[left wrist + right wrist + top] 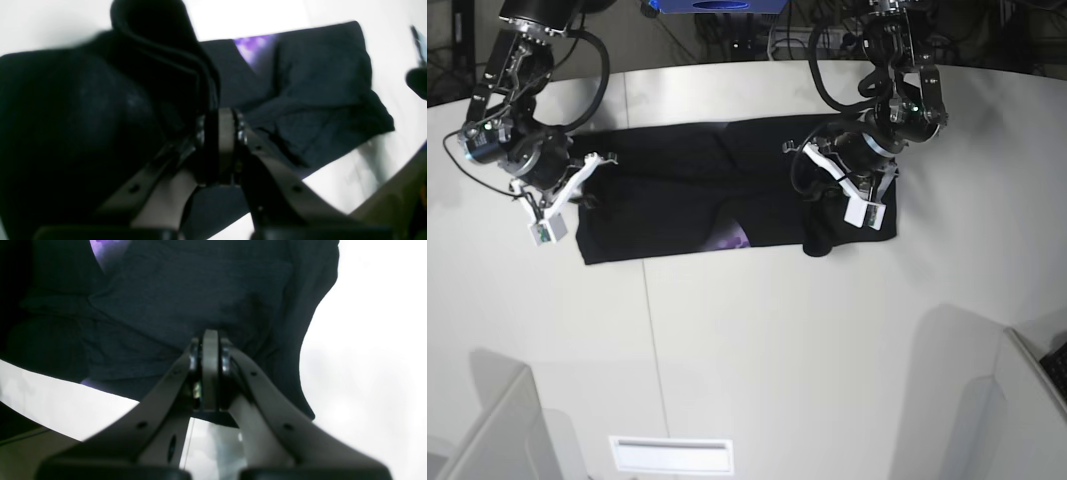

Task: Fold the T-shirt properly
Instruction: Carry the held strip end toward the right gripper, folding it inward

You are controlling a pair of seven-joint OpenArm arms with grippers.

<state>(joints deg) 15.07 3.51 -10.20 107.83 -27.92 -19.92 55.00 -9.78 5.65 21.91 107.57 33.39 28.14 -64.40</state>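
Observation:
The black T-shirt (687, 190) lies spread in a wide band across the white table (757, 340), with a patch of purple print (732, 238) showing near its front edge. My left gripper (222, 115) is shut on a raised fold of the T-shirt (320, 83), several layers curling up above the fingertips. The left arm (882, 125) stands over the shirt's right end. My right gripper (210, 338) is shut on nothing, above the T-shirt (186, 296). The right arm (522, 150) sits at the shirt's left end.
A blue object (717, 5) and cables lie beyond the table's far edge. A white slot (672, 455) is set in the tabletop near the front. Grey panels rise at the lower left (487, 430) and lower right (987, 400) corners.

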